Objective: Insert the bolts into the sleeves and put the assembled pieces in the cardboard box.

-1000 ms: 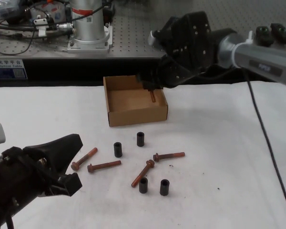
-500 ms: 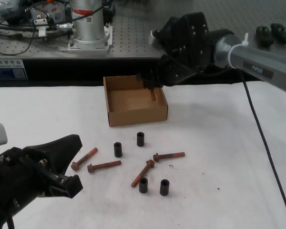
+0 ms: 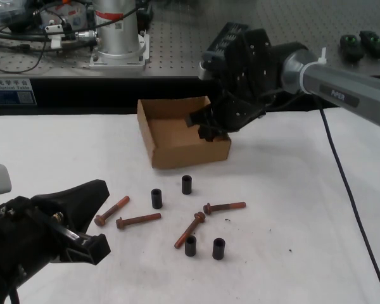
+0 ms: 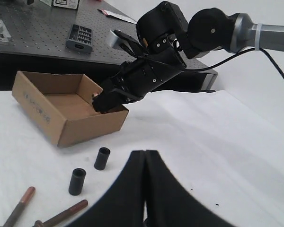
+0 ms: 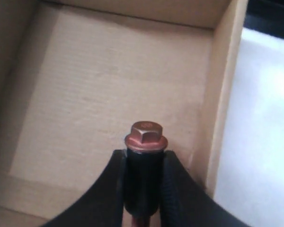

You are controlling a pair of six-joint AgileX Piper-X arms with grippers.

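Gripping a black cylindrical sleeve [image 5: 143, 187] — a copper-coloured hex-head bolt [image 5: 146, 135] seated in it, flange on the sleeve's rim — between the closed fingers of the right claw [image 5: 145, 161]. Holding this assembled piece inside the open brown cardboard box [image 5: 227, 85], over its floor and just beside one side wall. Leaving four loose copper-coloured bolts [image 3: 138, 220] and four loose black sleeves [image 3: 156, 198] scattered on the white cloth-covered worktop [image 3: 291, 209] in front of the box. Parking the left claw [image 4: 145, 161] nearer the front edge, fingers pressed together on nothing, well apart from the box.

Running some risk here, judging by the tight clearance: crowding the wall and possibly nudging or dragging the light box when opening or lifting away. Risking too a release at a tilt or from too high, letting the bolt slide back out of the sleeve on landing and undoing the assembly.
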